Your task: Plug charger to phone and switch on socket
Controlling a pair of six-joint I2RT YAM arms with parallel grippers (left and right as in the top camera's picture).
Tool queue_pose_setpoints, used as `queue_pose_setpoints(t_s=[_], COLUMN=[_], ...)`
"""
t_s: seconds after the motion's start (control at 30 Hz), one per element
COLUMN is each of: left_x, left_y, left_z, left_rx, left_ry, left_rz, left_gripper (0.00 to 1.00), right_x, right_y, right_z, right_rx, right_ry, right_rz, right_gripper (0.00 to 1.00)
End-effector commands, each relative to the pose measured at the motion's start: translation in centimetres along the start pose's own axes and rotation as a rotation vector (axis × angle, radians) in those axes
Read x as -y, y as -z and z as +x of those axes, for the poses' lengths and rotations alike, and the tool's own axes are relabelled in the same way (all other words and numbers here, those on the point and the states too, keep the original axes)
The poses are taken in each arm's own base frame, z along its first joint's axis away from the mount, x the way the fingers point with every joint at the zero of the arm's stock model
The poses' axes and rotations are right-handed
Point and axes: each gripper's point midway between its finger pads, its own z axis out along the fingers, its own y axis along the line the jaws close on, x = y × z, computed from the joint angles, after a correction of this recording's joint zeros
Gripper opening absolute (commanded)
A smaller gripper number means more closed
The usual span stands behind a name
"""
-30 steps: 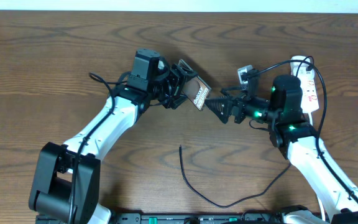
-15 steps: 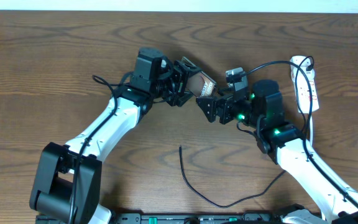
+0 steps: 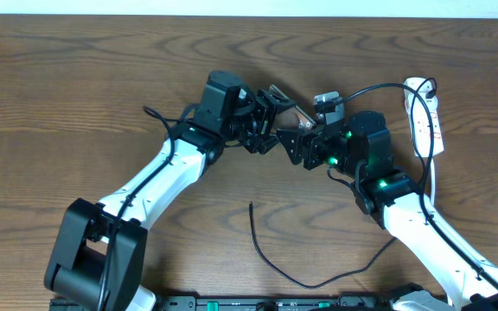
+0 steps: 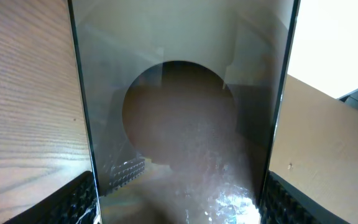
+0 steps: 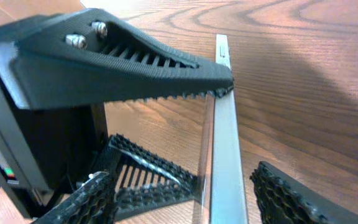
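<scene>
The phone is held tilted above the table in my left gripper, which is shut on it. In the left wrist view the glossy screen fills the frame between the jaws. My right gripper is open, with a finger on each side of the phone. In the right wrist view its fingers straddle the phone's thin edge without touching it. The charger, a thin black cable, lies loose on the table in front, its tip free. The socket, a white power strip, lies at the far right.
A black cable arcs from the right wrist back down along the right arm. The strip's white cord runs down beside the right arm. The wooden table extends to the left and back.
My left gripper has carried the phone to the right. My right gripper has moved left to meet it and now has its open fingers around the phone's edge.
</scene>
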Motion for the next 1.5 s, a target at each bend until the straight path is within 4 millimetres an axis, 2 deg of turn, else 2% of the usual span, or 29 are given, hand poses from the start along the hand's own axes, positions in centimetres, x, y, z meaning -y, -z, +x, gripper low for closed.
queue_pose_setpoints(t_s=[0.0, 0.17, 0.43, 0.53, 0.63, 0.7, 0.83, 0.97, 1.0, 1.03, 1.07, 1.1, 1.23, 1.37, 1.47], left_x=[2.3, 2.5, 2.5, 2.5, 2.5, 2.5, 2.5, 2.5, 2.5, 2.5, 2.5, 2.5, 2.6, 2.9, 3.5], left_y=[0.9, 0.9, 0.5, 0.6, 0.5, 0.6, 0.6, 0.6, 0.6, 0.6, 0.6, 0.6, 0.9, 1.8, 2.9], left_z=[1.2, 1.2, 2.0, 2.0, 2.0, 2.0, 2.0, 1.9, 1.9, 1.9, 1.9, 1.8, 1.5, 1.5, 1.4], left_rx=[-0.024, -0.026, -0.04, -0.04, -0.041, -0.04, -0.04, -0.032, -0.033, -0.032, -0.032, -0.03, -0.037, -0.099, -0.156], left_ry=[-0.028, -0.026, -0.036, -0.037, -0.036, -0.036, -0.036, -0.036, -0.036, -0.037, -0.037, -0.036, -0.052, -0.059, -0.081], left_rz=[0.057, 0.065, 0.064, 0.064, 0.064, 0.064, 0.064, 0.064, 0.064, 0.064, 0.064, 0.065, 0.069, 0.083, 0.112], left_gripper=[0.07, 0.07, 0.07, 0.07, 0.07, 0.07, 0.07, 0.08, 0.17, 0.64, 0.9, 0.93, 0.93, 0.94, 0.93], right_x=[-0.2, -0.2, 0.1, 0.1, 0.1, 0.1, 0.1, 0.1, 0.1, 0.1, 0.1, 0.1, 0.4, 2.4, 4.2], right_y=[-0.3, -0.3, -0.3, -0.3, -0.3, -0.3, -0.3, -0.3, -0.3, -0.3, -0.3, -0.3, -0.2, 0.2, 0.8], right_z=[-0.4, -0.4, -0.4, -0.3, -0.3, -0.3, -0.3, -0.3, -0.4, -0.4, -0.4, -0.4, -0.7, -1.5, -2.3], right_rx=[0.005, 0.005, 0.009, 0.005, 0.004, 0.005, 0.005, 0.005, 0.006, 0.006, 0.007, 0.009, 0.021, 0.053, 0.095], right_ry=[-0.018, -0.02, -0.02, -0.021, -0.021, -0.021, -0.021, -0.021, -0.02, -0.02, -0.02, -0.02, -0.02, -0.06, -0.164], right_rz=[0.0, 0.0, 0.02, 0.019, 0.02, 0.019, 0.02, 0.022, 0.022, 0.022, 0.021, 0.021, 0.031, 0.107, 0.155], right_gripper=[0.67, 0.57, 0.56, 0.42, 0.35, 0.22, 0.08, 0.01, 0.01, 0.01, 0.01, 0.01, 0.01, 0.01, 0.01])
